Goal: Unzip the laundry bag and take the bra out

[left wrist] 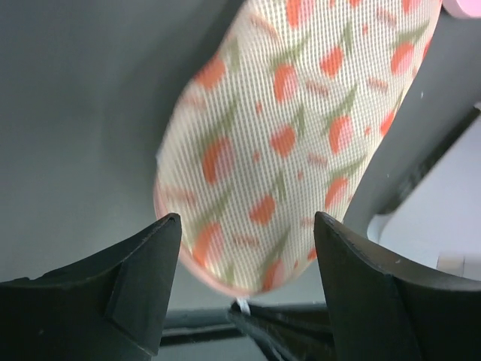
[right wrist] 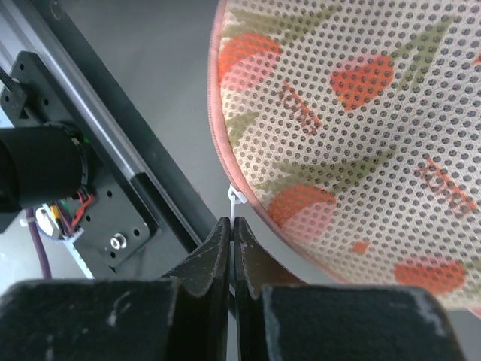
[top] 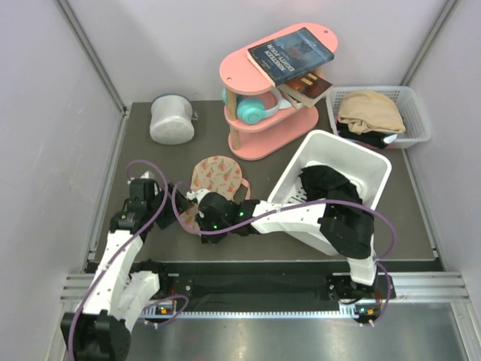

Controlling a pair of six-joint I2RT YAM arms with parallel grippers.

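Observation:
The laundry bag, a beige-pink mesh pouch with red and green motifs, lies flat on the dark table. My right gripper reaches across to the bag's near end and is shut on the small white zipper pull at the pink zipper seam. My left gripper stands open right at that same end of the bag, its fingers either side of the rounded tip and not touching it. The zipper pull shows just below the tip. The bag looks zipped shut. The bra is hidden.
A white slotted bin holding dark clothing stands beneath my right arm. A white basket with a beige garment sits at the back right. A pink shelf carries books and teal headphones. A grey-white cylindrical container stands at the back left.

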